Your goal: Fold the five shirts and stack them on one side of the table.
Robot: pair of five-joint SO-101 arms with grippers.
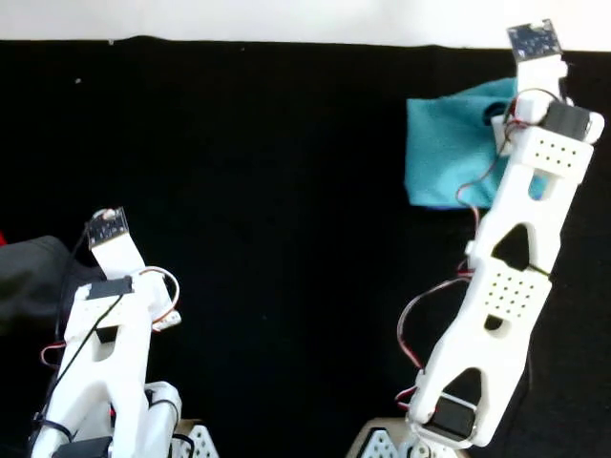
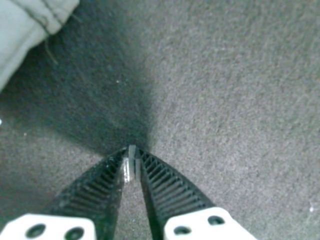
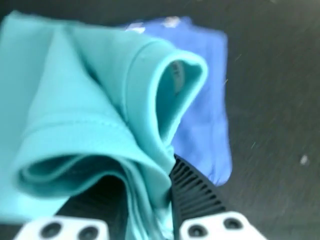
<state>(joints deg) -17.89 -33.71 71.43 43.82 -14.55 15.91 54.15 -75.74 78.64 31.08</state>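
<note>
Black tabletop (image 1: 286, 191), dark cloth (image 1: 29, 277) (at edge)

Light is bright; the strip (image 1: 286, 19) at 12 o'clock in the high view glares white. From the left gripper (image 2: 132, 160), a soft shadow fans toward 11 o'clock.

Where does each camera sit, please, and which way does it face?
High view: overhead, facing down at the table; left arm, right arm show.
Left wrist view: on left arm, facing the table; shut left gripper shows.
Right wrist view: on right arm, facing the teal shirt; right gripper clamps it.
Shared: teal shirt, high and right wrist.
</note>
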